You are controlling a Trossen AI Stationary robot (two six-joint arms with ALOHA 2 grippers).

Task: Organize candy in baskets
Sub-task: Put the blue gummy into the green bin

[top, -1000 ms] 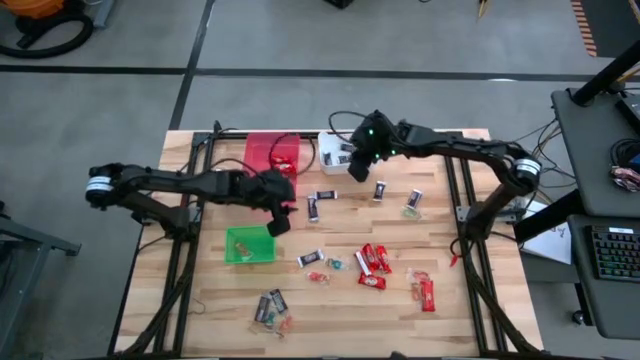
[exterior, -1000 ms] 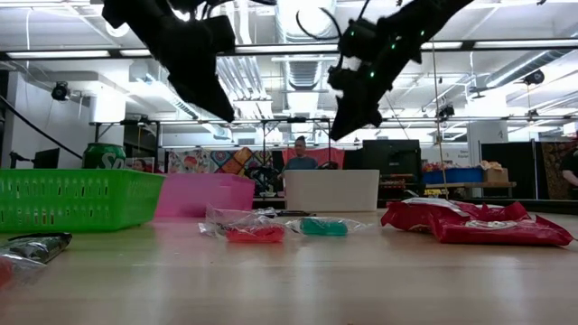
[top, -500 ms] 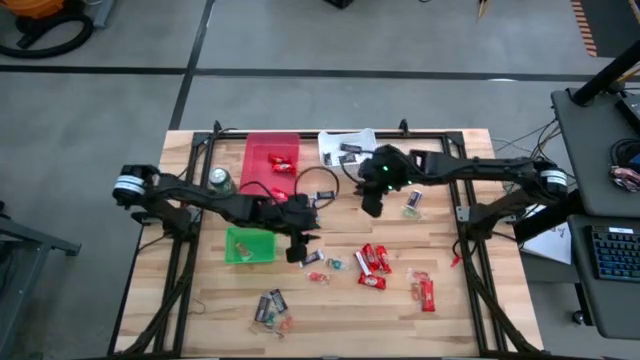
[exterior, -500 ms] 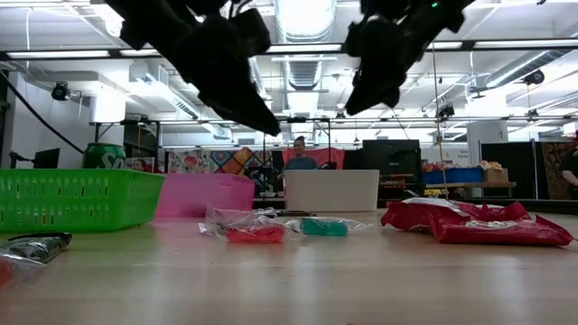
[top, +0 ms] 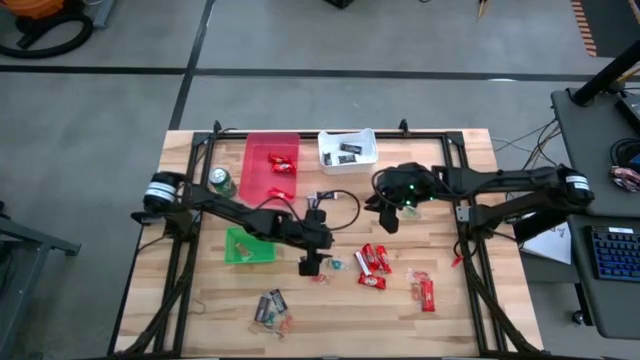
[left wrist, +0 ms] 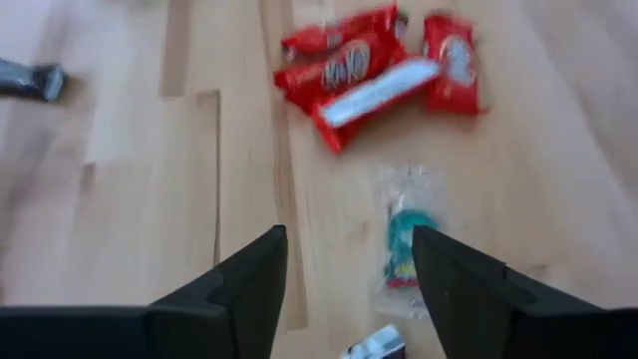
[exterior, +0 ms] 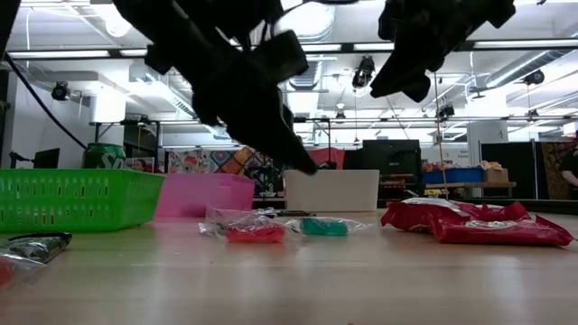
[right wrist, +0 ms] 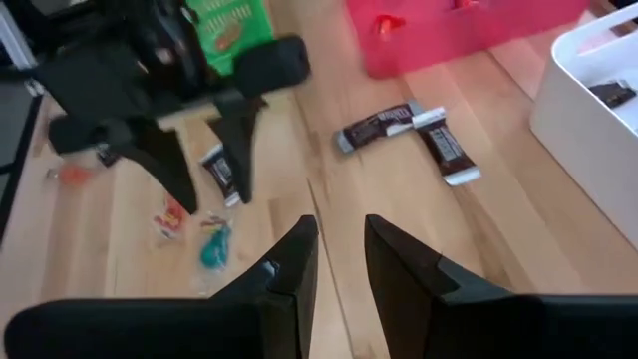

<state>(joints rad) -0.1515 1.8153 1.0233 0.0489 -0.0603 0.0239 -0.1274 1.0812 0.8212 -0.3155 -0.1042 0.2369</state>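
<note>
Candy between spread left hand fingers; high view hides it; right hand seemingly empty, narrowly parted.

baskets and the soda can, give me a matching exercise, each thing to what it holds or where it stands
Things:
1. red basket
2. white basket
3. green basket
4. soda can

States:
a. holds dark mini bars
b. stands on the table beside the red basket
c. holds red-wrapped candy
d. lies under the left arm, nearest the front edge

Pairs: 1-c, 2-a, 3-d, 4-b
</note>
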